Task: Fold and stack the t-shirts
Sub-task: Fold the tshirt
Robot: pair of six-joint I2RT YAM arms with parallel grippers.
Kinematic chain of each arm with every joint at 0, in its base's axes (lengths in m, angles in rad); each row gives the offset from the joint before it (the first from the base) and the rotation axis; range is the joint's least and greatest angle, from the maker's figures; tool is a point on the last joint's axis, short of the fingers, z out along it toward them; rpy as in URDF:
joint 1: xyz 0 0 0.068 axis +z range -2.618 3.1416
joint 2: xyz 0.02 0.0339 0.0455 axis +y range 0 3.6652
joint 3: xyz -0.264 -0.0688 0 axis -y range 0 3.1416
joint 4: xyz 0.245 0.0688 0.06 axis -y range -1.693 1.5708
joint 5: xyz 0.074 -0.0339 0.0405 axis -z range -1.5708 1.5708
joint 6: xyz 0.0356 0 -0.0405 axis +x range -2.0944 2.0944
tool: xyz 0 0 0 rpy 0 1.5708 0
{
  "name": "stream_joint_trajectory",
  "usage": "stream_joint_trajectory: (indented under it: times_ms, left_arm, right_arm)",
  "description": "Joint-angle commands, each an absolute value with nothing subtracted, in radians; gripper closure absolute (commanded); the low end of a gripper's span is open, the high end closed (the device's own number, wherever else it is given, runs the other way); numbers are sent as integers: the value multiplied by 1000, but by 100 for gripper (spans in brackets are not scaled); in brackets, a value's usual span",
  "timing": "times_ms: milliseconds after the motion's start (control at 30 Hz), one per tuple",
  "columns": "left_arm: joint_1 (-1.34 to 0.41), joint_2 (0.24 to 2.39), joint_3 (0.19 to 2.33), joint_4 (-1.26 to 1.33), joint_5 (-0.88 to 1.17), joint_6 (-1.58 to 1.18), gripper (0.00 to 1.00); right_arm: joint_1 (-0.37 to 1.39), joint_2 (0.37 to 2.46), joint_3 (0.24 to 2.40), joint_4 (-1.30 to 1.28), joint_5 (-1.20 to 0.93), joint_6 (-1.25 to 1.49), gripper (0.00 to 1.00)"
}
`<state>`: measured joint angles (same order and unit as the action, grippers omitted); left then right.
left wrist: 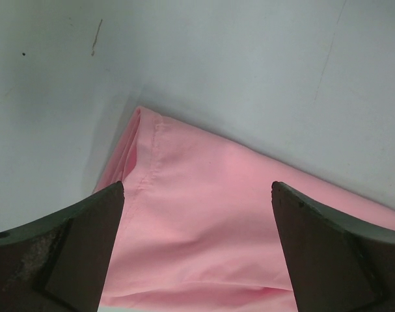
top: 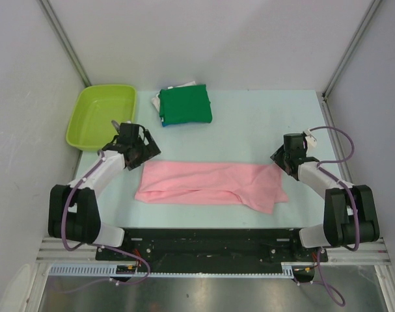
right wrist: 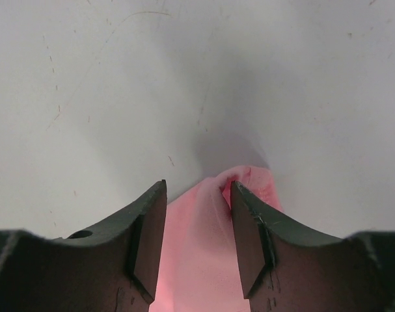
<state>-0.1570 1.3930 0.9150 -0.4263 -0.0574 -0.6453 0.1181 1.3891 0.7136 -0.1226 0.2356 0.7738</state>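
Observation:
The light pink t-shirt (top: 210, 183) lies folded into a long band across the table's near half. My left gripper (top: 145, 153) hovers over its left end, open wide, with pink cloth (left wrist: 204, 221) below the gap and the fingers (left wrist: 73, 247) apart from it. My right gripper (top: 280, 162) sits at the shirt's far right corner. Its jaws are half closed around a bunched fold of pink cloth (right wrist: 197, 253), which presses on the right finger (right wrist: 256, 234); a gap still shows. A dark green folded shirt (top: 186, 106) tops a stack at the back, a white edge (top: 179, 86) showing under it.
A lime green plastic tub (top: 101, 114) stands at the back left, close beyond the left gripper. The pale table (top: 249, 123) is enclosed by white walls on three sides. The arm bases sit at the near edge.

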Motion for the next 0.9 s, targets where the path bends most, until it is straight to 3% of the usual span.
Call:
stream_joint_trajectory:
  times_ms: [0,533,733,800,867]
  left_arm:
    - [-176,1457,971,-439,-69,-632,2]
    - [-230,1601,945,-353,-60,-657,2]
    - [-230,1621,951,-357,-98,-666,2]
    - [-230,1615,950,-364,-107,-666,2]
    - [-230,1606,948,-370,-118,-664,2]
  right_arm:
    - [115,1401,747,-101,213,773,51]
    - [106,1468,746,-84,196,755,54]
    - [83,1497,746,-63,187,753,79]
    - [71,1496,746,-74,187,753,100]
    - [60,1488,746,-92,207,738,100]
